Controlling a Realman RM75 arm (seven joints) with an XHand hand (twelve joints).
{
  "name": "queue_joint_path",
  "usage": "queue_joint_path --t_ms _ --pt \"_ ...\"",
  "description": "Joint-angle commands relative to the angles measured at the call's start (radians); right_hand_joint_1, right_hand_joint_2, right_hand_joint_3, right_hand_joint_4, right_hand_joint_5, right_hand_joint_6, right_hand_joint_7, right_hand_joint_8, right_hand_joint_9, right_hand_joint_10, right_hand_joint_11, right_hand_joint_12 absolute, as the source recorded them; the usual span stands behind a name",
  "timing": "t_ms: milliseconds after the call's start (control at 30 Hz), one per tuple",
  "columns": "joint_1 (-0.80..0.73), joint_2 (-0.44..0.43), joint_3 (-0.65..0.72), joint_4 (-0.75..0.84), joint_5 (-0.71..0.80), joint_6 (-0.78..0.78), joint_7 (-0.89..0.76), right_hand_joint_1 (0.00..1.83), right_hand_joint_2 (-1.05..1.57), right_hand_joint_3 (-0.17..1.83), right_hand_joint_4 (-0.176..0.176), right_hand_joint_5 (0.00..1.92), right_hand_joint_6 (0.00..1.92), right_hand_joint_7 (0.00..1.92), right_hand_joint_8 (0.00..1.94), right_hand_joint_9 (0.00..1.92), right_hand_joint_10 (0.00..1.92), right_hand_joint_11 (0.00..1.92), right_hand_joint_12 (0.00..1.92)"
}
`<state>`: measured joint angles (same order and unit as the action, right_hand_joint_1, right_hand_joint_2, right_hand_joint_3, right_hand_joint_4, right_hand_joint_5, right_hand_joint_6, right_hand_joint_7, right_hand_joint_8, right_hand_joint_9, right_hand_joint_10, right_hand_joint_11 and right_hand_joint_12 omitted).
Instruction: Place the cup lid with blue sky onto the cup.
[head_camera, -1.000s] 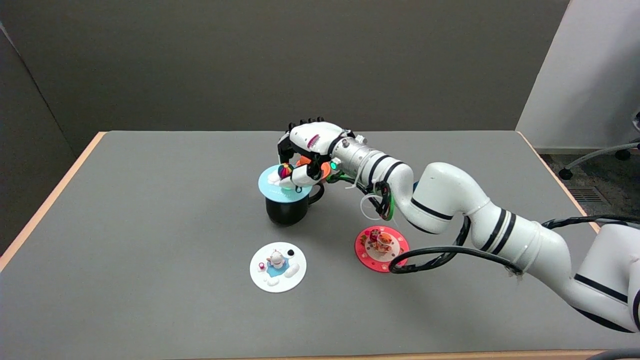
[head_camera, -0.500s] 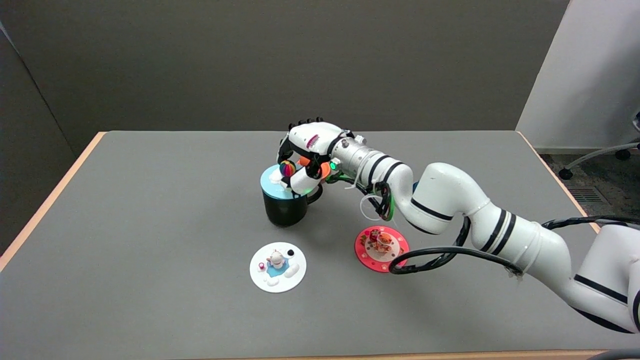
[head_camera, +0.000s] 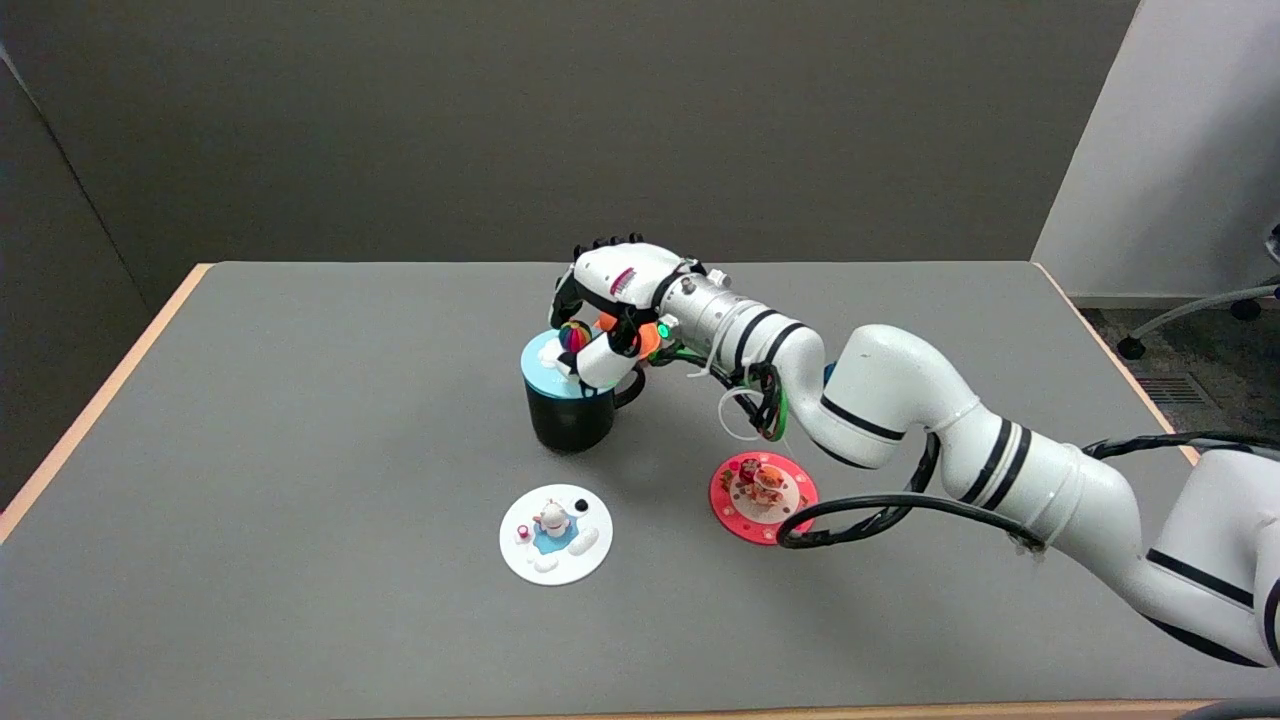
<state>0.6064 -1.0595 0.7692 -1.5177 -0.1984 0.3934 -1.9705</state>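
The light blue sky lid (head_camera: 543, 359) lies flat on top of the black cup (head_camera: 568, 420) near the middle of the table. A striped ball figure (head_camera: 573, 337) stands on the lid. My right hand (head_camera: 612, 305) reaches over the cup from the right and pinches this figure between the thumb below and the fingers curled over it. The lid's right part is hidden under the hand. The cup's handle (head_camera: 632, 388) points right, under the wrist.
A white lid (head_camera: 555, 534) with a small figure lies in front of the cup. A red lid (head_camera: 762, 496) lies to the right front, under my forearm, with a black cable (head_camera: 850, 515) looping beside it. The table's wooden edge (head_camera: 90, 420) runs along the left.
The blue lid hung tilted over the cup's left rim a second ago; it now sits level on the cup. My hand has barely moved.
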Motion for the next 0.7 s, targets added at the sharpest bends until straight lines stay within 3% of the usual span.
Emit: queue_joint_path --t_ms 33,267,433,700 --pt "-0.004 -0.004 0.012 -0.011 0.009 0.000 0.000 0.84 0.68 0.82 -0.153 0.80 0.29 0.84 0.35 0.54 0.40 0.31 0.17" --pt "-0.016 -0.006 0.048 -0.044 0.000 -0.002 -0.004 0.84 0.71 0.78 -0.141 0.81 0.31 0.79 0.46 0.52 0.50 0.32 0.16" --pt "-0.046 -0.003 0.136 -0.113 -0.052 -0.011 -0.007 0.82 0.65 0.83 -0.140 0.78 0.29 0.77 0.30 0.49 0.41 0.31 0.17" --pt "-0.184 -0.009 0.429 -0.279 -0.227 -0.007 -0.007 0.73 0.56 0.93 -0.150 0.72 0.25 0.70 0.19 0.58 0.23 0.27 0.21"
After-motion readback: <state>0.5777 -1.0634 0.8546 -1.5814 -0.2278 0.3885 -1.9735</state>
